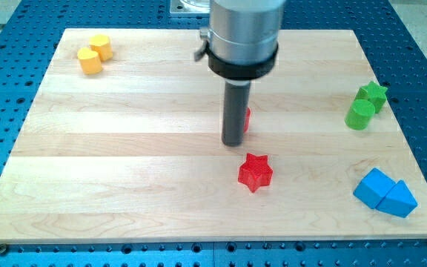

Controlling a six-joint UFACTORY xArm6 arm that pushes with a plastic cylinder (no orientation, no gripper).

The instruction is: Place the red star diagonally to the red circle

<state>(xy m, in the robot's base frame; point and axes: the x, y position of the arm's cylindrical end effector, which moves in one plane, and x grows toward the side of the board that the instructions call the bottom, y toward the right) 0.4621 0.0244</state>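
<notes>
The red star (255, 171) lies on the wooden board (124, 148) a little right of centre, toward the view's bottom. The red circle (247, 119) is mostly hidden behind my rod; only a sliver of red shows at the rod's right side. My tip (233, 142) rests on the board just left of that sliver, above and slightly left of the red star, with a small gap to the star.
Two yellow blocks (95, 53) sit at the view's top left. A green star (373, 96) and a green cylinder (359, 115) sit at the right edge. A blue cube (373, 187) and a blue triangle (399, 199) sit at the bottom right.
</notes>
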